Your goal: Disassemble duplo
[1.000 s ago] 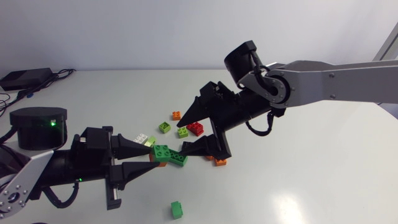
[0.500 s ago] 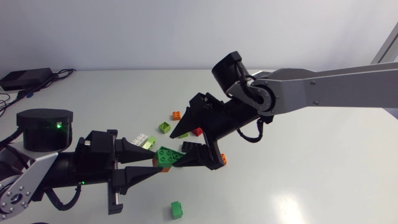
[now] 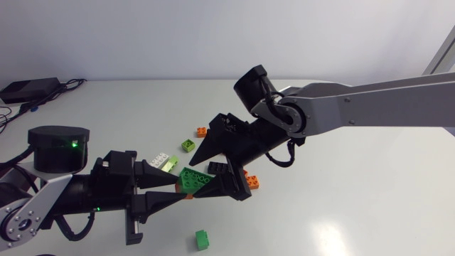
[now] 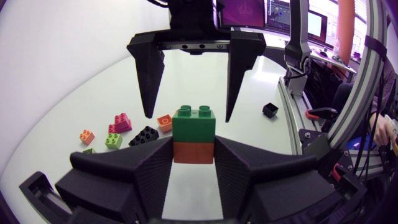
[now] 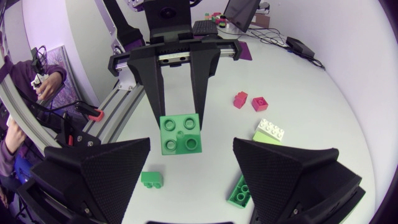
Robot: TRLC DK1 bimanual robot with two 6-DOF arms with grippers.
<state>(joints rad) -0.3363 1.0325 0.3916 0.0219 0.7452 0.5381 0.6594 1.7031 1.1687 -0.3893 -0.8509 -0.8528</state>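
A: So what moved over the last second?
B: Only the right gripper point(image 3: 194, 176) — it has slid in toward the left gripper point(image 4: 193, 144); its released fingers now flank the green brick point(image 4: 194, 122) without touching it.
A: And the stack?
B: Held up off the bench point(image 3: 341, 213), green on orange; the left gripper is clenched on the orange brick point(image 4: 193, 153); loose bricks point(image 3: 188, 145) lie scattered below; both arms stretch low, tips facing — ready for a pull-apart, I'd judge.
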